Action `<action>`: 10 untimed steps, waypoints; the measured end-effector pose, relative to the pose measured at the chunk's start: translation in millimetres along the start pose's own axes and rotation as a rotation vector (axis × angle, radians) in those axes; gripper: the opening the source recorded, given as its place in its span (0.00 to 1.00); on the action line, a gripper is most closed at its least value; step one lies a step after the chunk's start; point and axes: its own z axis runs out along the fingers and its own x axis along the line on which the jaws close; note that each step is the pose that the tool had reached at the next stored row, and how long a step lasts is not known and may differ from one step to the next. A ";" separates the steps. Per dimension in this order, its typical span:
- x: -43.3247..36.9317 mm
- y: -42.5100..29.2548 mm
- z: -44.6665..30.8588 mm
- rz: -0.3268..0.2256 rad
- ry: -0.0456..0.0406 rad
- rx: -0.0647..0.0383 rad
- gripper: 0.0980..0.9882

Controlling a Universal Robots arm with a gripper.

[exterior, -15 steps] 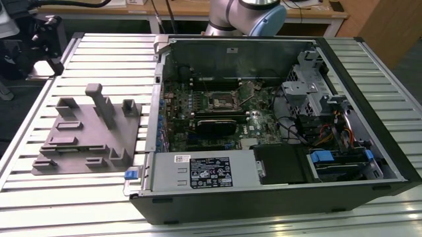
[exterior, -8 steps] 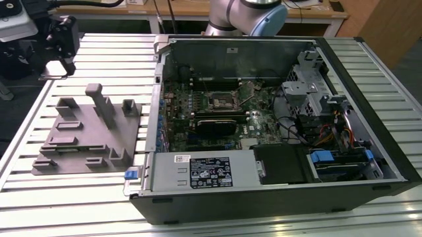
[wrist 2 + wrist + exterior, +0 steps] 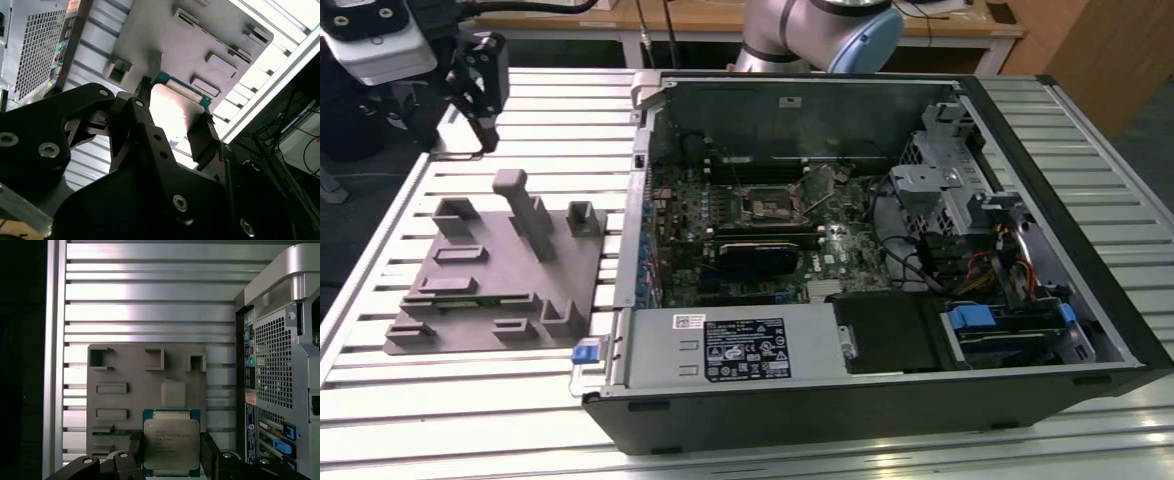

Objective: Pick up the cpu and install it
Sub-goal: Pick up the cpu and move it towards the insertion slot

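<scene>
In both wrist views the gripper [image 3: 171,452] [image 3: 175,117] was closed to the width of the cpu [image 3: 171,440] [image 3: 176,107], one black finger [image 3: 135,446] [image 3: 144,92] pressed against each of two opposite edges. The chip sat flat between them, its silvery top facing the first wrist view and its green border showing around the metal.

Beyond the chip lay the grey fixture [image 3: 125,370] [image 3: 200,45], a flat plate with raised blocks and shallow pockets, and the cpu was held clear of it. The fixture rested on the slatted metal table [image 3: 150,295] [image 3: 560,110].

In the exterior view the gripper [image 3: 478,120] hung above the table near the fixture's [image 3: 480,270] far end, at the exterior view's left. The open case [image 3: 881,400] [image 3: 280,340] lay just beside the fixture, toward the exterior view's right. Inside it, the square black socket [image 3: 765,203] sat on the green board, well apart from the gripper. The arm [image 3: 821,30] rose behind the case's far wall.
</scene>
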 end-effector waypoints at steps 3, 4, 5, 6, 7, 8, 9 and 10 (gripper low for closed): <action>-8.1 0.1 0.0 0.000 0.0000 0.000 0.50; -10.8 0.1 0.0 0.000 -0.0001 0.000 0.50; -13.5 0.2 0.0 0.000 0.0000 0.000 0.50; -16.0 0.2 0.1 0.000 0.0000 0.000 0.50; -18.6 0.3 0.1 0.000 -0.0001 0.000 0.50; -21.1 0.3 0.1 0.000 0.0000 0.000 0.50; -23.7 0.3 0.0 0.000 0.0000 -0.001 0.50; -26.2 0.4 0.0 0.000 0.0001 -0.001 0.50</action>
